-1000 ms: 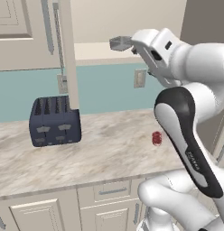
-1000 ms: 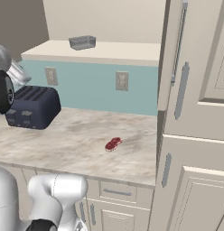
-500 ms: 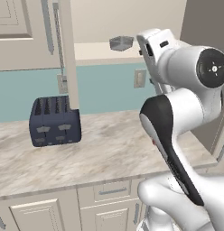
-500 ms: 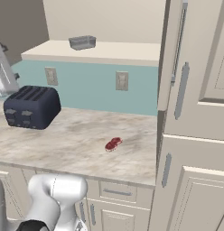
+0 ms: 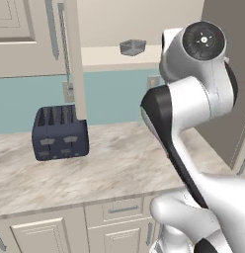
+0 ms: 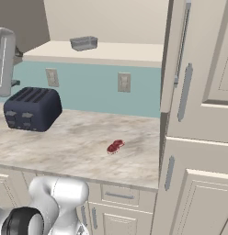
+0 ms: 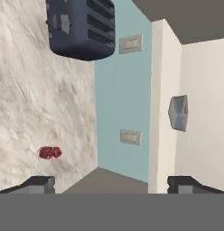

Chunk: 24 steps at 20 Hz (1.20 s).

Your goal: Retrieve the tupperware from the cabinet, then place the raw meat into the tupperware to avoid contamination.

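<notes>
One arm had swung further left since earlier; gripper (image 7: 109,185) stayed spread, empty; tupperware (image 6: 83,43) remained on the shelf (image 6: 129,53), meat (image 6: 115,146) on counter (image 6: 79,147).

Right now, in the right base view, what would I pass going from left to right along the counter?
Dark blue boxy toaster → small red chunk of raw meat → tall beige cabinet with grey bar handles.
</notes>
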Tool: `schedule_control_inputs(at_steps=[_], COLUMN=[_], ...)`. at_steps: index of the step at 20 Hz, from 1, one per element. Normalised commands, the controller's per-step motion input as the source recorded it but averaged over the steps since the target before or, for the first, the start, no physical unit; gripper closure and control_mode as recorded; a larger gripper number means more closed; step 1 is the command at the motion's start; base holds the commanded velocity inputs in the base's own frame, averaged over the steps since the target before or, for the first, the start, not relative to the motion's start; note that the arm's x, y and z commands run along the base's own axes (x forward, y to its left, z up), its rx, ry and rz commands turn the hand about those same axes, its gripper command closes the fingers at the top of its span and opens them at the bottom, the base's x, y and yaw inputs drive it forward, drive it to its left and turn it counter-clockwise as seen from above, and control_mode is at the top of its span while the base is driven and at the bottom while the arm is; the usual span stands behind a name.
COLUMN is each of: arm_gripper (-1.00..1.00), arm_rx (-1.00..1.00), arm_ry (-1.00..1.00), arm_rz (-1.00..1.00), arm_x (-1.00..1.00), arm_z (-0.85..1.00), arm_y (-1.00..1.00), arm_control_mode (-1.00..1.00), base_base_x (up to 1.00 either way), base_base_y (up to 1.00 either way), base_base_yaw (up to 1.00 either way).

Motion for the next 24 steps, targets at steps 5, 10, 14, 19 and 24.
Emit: schedule_control_inputs(at_steps=[5, 10, 14, 19, 24], arm_gripper=[-1.0, -1.0, -1.0, -1.0, -1.0], arm_rx=[0.26, 0.22, 0.12, 0.06, 0.04], arm_ry=[0.18, 0.05, 0.0, 0.0, -0.03], arm_rz=[-0.19, -0.04, 0.0, 0.0, 0.0], arm_x=[-0.02, -0.12, -0.05, 0.0, 0.15], arm_z=[0.0, -0.02, -0.04, -0.11, -0.11], arm_y=[-0.43, -0.52, -0.32, -0.11, 0.0], arm_control_mode=[-1.0, -1.0, -1.0, -1.0, -1.0], base_base_x=[0.0, 0.0, 0.0, 0.0, 0.0], base_base_y=[0.0, 0.0, 0.0, 0.0, 0.0], base_base_yaw=[0.0, 0.0, 0.0, 0.0, 0.0])
